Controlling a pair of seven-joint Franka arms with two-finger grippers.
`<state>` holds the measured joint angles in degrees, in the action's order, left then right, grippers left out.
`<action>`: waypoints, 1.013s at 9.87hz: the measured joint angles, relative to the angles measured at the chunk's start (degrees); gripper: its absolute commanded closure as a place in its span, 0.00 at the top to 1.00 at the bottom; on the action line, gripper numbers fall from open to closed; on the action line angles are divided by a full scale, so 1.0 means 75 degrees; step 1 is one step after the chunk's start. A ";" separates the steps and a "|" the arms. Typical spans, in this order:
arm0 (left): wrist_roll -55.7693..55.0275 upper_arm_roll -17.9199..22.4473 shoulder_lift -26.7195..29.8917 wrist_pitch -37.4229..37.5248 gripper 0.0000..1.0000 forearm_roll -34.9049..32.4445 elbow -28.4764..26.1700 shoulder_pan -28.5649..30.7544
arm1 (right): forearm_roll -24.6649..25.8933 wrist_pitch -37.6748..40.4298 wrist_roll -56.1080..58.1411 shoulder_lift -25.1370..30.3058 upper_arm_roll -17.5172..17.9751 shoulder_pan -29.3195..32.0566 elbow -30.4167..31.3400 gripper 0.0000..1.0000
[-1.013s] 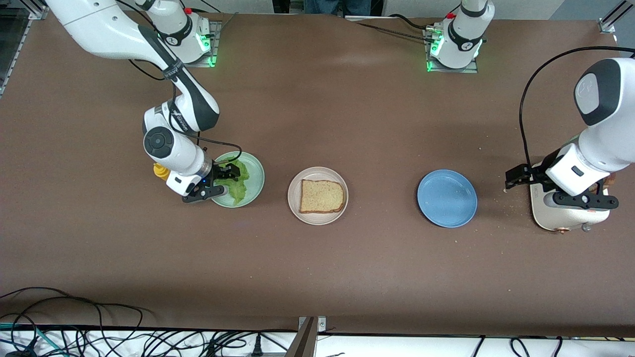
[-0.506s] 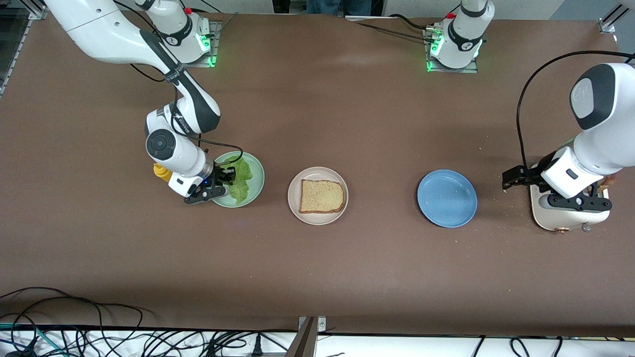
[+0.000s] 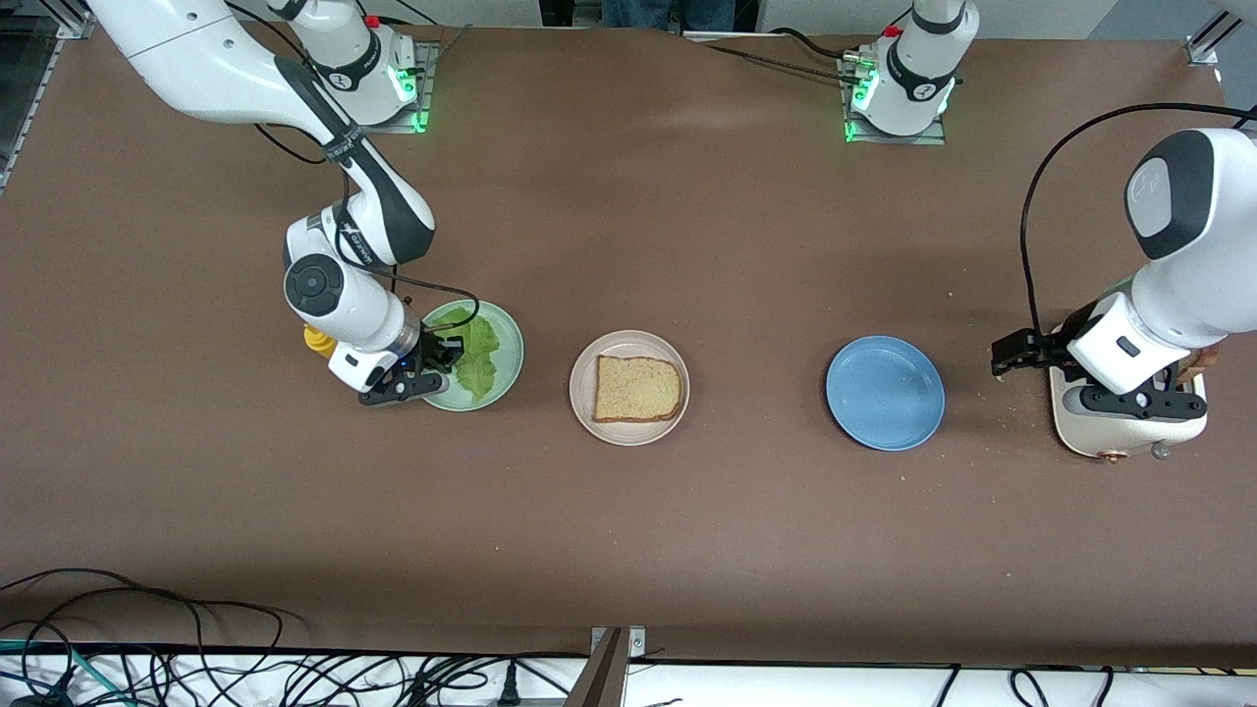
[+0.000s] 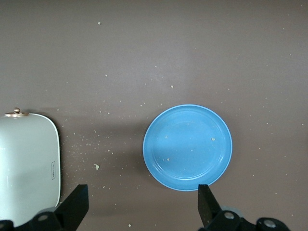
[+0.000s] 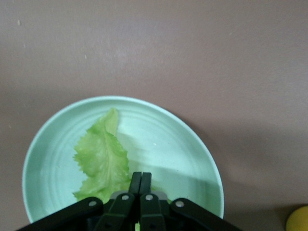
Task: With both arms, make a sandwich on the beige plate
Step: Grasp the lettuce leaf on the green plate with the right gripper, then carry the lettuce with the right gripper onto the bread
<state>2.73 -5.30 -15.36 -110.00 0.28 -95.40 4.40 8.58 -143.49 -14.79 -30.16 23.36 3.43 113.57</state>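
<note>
One tan bread slice [image 3: 636, 388] lies on the beige plate [image 3: 589, 422] at the table's middle. The ruffled green lettuce leaf [image 3: 479, 355] [image 5: 98, 154] lies on a mint green plate [image 3: 509, 339] [image 5: 183, 144] toward the right arm's end. My right gripper [image 3: 447, 353] [image 5: 141, 177] is down on that plate, its fingers pressed together on the leaf's end. My left gripper [image 3: 1016, 352] [image 4: 142, 207] hangs open with nothing in it, over the table between the blue plate and the toaster.
An empty blue plate [image 3: 885, 393] [image 4: 187, 147] sits toward the left arm's end, with a cream toaster [image 3: 1120, 432] [image 4: 26, 163] beside it under the left wrist. Crumbs dot the table there. A small yellow object [image 3: 316, 339] [image 5: 298, 219] stands beside the mint plate.
My right gripper's fingers have shut on the lettuce's end, and the leaf has bunched narrower. The left arm has stayed over the toaster, still open.
</note>
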 measured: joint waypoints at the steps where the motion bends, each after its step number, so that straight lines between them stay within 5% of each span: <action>1: 0.0000 0.0000 -0.0001 0.0000 1.00 0.0000 0.0000 0.0000 | 0.0000 0.0098 -0.0221 0.0136 0.0031 -0.0002 -0.0016 0.00; 10: 0.0000 0.0000 -0.0016 0.0000 1.00 0.0000 0.0000 0.0000 | -0.0007 0.0784 -0.4548 0.0720 0.0467 -0.0463 -0.0917 0.00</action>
<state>2.73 -5.30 -15.48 -110.00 0.28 -95.40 4.41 8.53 -137.62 -48.90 -24.76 26.87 -0.04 106.69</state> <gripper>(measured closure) 0.000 0.987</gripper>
